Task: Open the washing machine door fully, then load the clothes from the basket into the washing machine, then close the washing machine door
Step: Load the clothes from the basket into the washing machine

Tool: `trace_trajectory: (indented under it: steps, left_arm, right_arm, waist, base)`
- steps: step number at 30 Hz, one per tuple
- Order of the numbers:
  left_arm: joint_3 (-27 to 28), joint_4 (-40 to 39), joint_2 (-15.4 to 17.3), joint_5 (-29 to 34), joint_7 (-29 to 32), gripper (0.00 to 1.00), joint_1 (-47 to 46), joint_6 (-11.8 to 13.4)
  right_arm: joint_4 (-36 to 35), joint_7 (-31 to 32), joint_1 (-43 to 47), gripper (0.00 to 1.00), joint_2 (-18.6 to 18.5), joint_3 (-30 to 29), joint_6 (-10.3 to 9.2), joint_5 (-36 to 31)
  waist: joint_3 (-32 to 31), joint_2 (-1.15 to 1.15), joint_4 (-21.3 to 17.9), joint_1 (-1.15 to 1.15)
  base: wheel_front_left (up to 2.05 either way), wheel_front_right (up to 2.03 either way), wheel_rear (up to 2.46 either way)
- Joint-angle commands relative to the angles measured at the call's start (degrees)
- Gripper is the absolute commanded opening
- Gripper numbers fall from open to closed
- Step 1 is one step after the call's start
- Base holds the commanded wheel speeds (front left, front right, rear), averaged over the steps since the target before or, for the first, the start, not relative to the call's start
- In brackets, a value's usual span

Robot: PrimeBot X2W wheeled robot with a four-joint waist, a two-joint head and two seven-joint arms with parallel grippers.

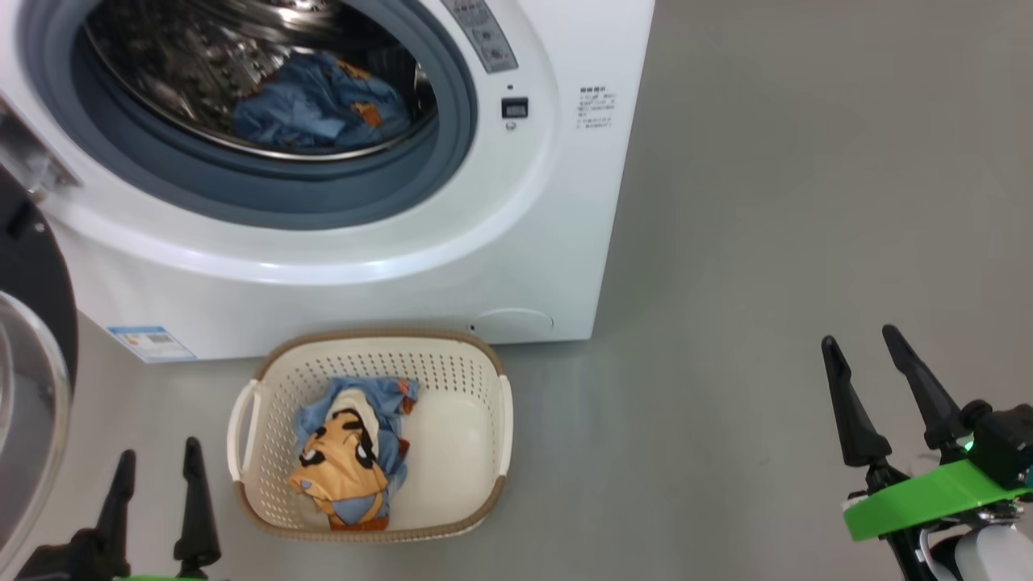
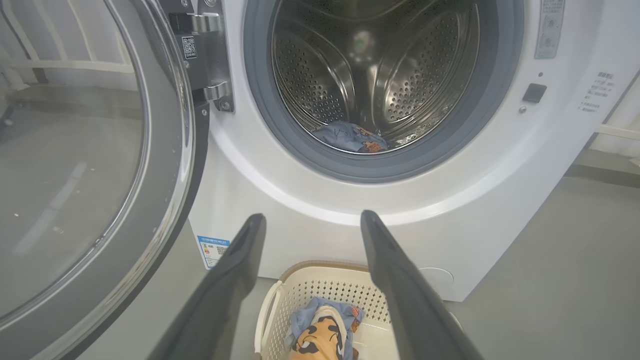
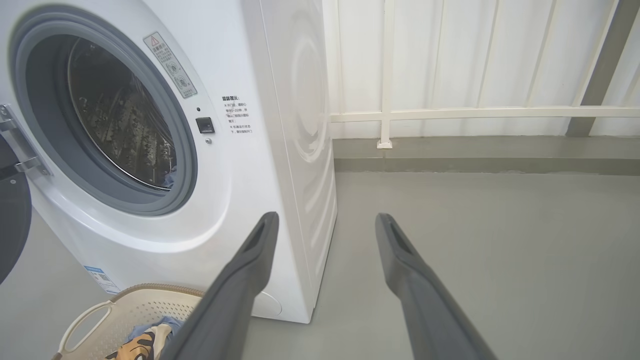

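The white washing machine [image 1: 533, 242] stands with its door [image 2: 100, 165] swung wide open to the left; the door's glass bowl [image 1: 28, 420] shows at the left edge of the head view. One light-blue garment [image 1: 319, 105] lies in the steel drum [image 2: 375, 75]. The basket [image 1: 476, 484] sits on the floor before the machine with a second garment [image 1: 351, 456], showing an orange cartoon face, inside. My left gripper [image 1: 157, 456] hangs open just left of the basket. My right gripper [image 1: 859, 339] is open, well to the basket's right, with nothing between its fingers.
Grey floor [image 1: 807, 161] stretches to the right of the machine. A white panelled wall with a rail [image 3: 475, 114] runs behind it. The open door takes up the space left of the basket.
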Motion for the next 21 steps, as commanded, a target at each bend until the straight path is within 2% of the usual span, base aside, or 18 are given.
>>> trace_trajectory:
  steps: [1,21]
  left_arm:
    - [1.3,-0.3,0.9,-0.7,-0.3,1.00,-2.4,0.0]
    - [-7.2,20.3,4.4,-6.3,-0.3,1.00,-18.0,0.0]
  right_arm:
    - [-1.6,-0.5,-1.7,1.00,-1.0,0.8,0.32,0.1]
    - [-2.4,-0.5,-10.5,1.00,0.8,2.7,0.32,-0.1]
  waist:
    - [1.8,0.00,-0.4,0.00]
    - [15.1,0.00,-3.0,0.00]
  base:
    - [0.00,0.00,0.00]
    - [0.00,0.00,0.00]
